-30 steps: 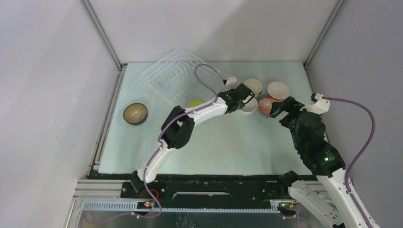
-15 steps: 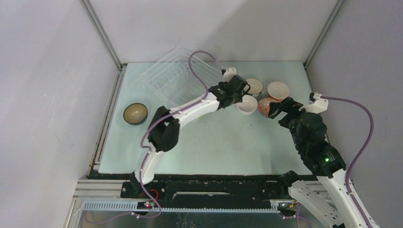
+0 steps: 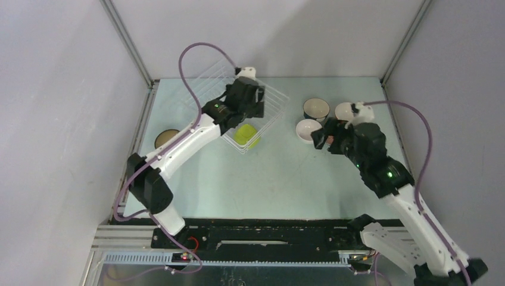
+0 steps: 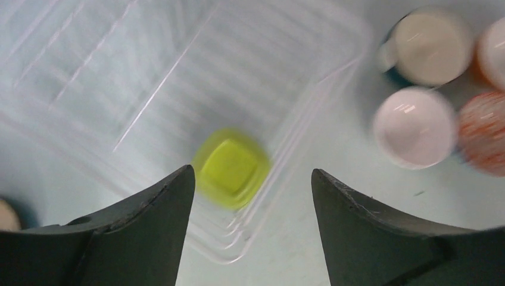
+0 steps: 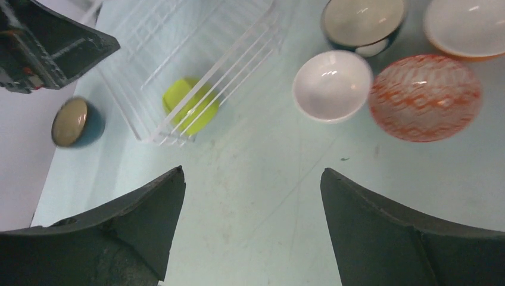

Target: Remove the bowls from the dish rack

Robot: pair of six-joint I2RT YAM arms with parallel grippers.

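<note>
1. Dish rack [image 3: 271, 101] sits left of centre at the back of the surface [image 3: 268, 185], turned cornerwise.
2. Lime green bowl [image 4: 231, 167] lies inside the rack, by its near corner. Too blurred to tell which way up it lies.
3. Left fingers [image 4: 149, 226] hang over the rack, spread wide, nothing between them. The lime bowl is below the gap, apart from both.
4. Right fingers [image 5: 137, 220] are also spread wide and empty, above bare surface near the right-hand bowls.
5. Right of the rack, on the surface: dark blue bowl [image 5: 363, 21] and orange bowl [image 5: 467, 24] at the back, white bowl [image 5: 332, 85] nearer, all mouth up.
6. Red-and-white patterned bowl [image 5: 424, 97] stands mouth up just beside the white one.
7. Teal bowl [image 5: 76, 122] stands alone left of the rack, mouth up.
</note>
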